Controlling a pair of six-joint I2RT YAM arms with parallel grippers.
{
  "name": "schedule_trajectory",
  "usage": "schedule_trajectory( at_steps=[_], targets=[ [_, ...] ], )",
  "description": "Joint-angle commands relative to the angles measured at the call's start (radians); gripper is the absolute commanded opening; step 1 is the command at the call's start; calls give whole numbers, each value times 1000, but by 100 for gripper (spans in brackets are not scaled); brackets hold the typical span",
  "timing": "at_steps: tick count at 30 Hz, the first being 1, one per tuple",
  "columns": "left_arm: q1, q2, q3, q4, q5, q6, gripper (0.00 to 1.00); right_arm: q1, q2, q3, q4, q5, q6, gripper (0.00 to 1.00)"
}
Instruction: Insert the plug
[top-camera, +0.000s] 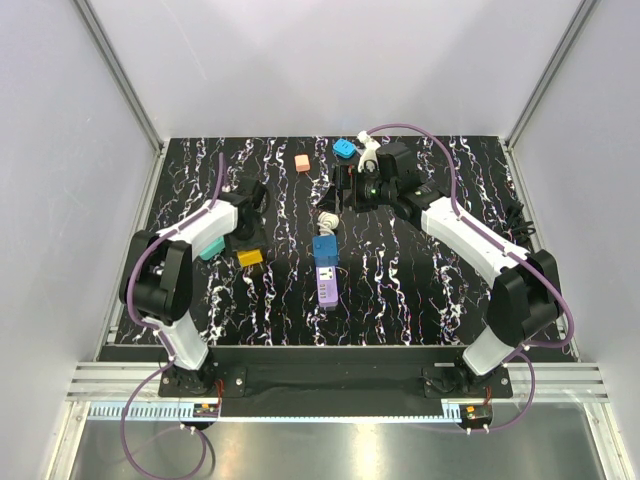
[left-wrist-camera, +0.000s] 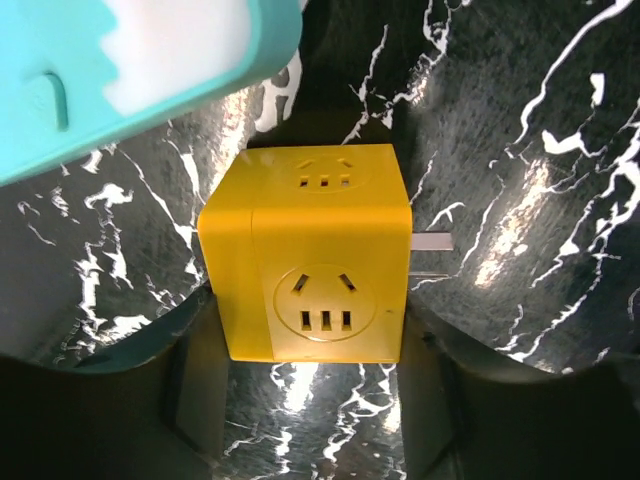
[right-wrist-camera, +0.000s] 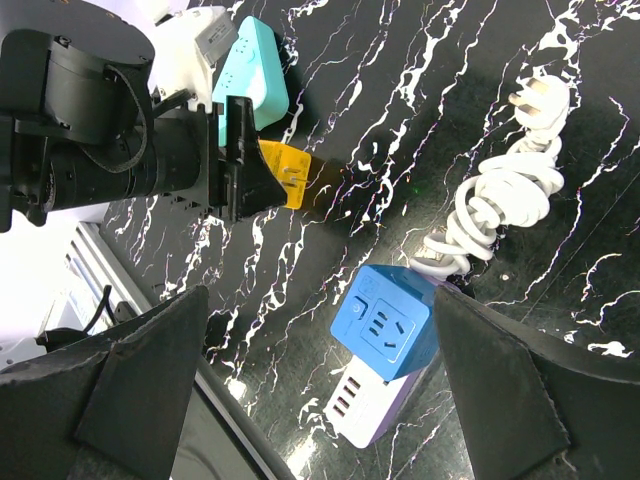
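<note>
Left pincer (left-wrist-camera: 305, 310) is closed on the yellow socket cube (left-wrist-camera: 305, 265), its dark fingers (left-wrist-camera: 195, 385) pressed to the cube's two flanks. From the wrist view I cannot tell whether the cube rests on the counter (left-wrist-camera: 520, 150) or hangs just off it. The fingers show there up to their tips, their roots cut off by the lower edge. A teal block (left-wrist-camera: 150, 60) fills the top-left corner, blurred and cropped. Metal prongs (left-wrist-camera: 430, 240) stick out of the cube's right side.

From above, the left arm reaches forward and bends inward, its pincer (top-camera: 246, 240) over the cube (top-camera: 249, 257), which it partly covers.

Right pincer (right-wrist-camera: 320, 300) is spread wide and holds nothing. Its arm stretches far across the counter, and the pincer (top-camera: 340, 192) is a dark mass against the dark marbling — its fingertips are hard to pick out from overhead.

The white plug (right-wrist-camera: 540, 95) lies free on the counter at the end of a coiled white cable (right-wrist-camera: 500, 195), well apart from both pincers. The cable's other end meets a blue socket cube (right-wrist-camera: 385, 330), which is sitting on a purple power strip (right-wrist-camera: 365, 415) — the strip is half hidden by the cube.
</note>
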Motion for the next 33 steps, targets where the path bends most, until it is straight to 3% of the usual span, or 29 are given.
schedule_trajectory(
  at_steps=[1, 3, 6, 8, 12, 14, 18, 20, 33],
  targets=[
    [2, -56, -2, 24, -55, -7, 31, 12, -14, 16, 21, -20, -17, 100],
    [-1, -100, 1, 29, -52, 12, 15, 12, -9, 16, 23, -22, -15, 100],
    [-33, -204, -5, 69, -20, 96, 0, 12, 5, 19, 32, -34, 15, 100],
    [-49, -274, -23, 131, 24, 159, 0, 11, 11, 16, 43, -46, 40, 100],
    [-76, -543, -176, 355, 300, 213, 0, 11, 9, 12, 121, -92, 149, 100],
    [-109, -633, -236, 484, 324, 245, 0, 11, 11, 12, 170, -143, 213, 100],
    [-208, -807, -355, 592, 294, 306, 0, 12, -2, -33, 421, -252, 461, 100],
    [-233, -846, -381, 616, 285, 318, 0, 24, -14, -62, 480, -270, 502, 100],
    [-331, -878, -411, 656, 209, 358, 0, 172, -31, 11, 166, -184, 258, 99]
  ],
)
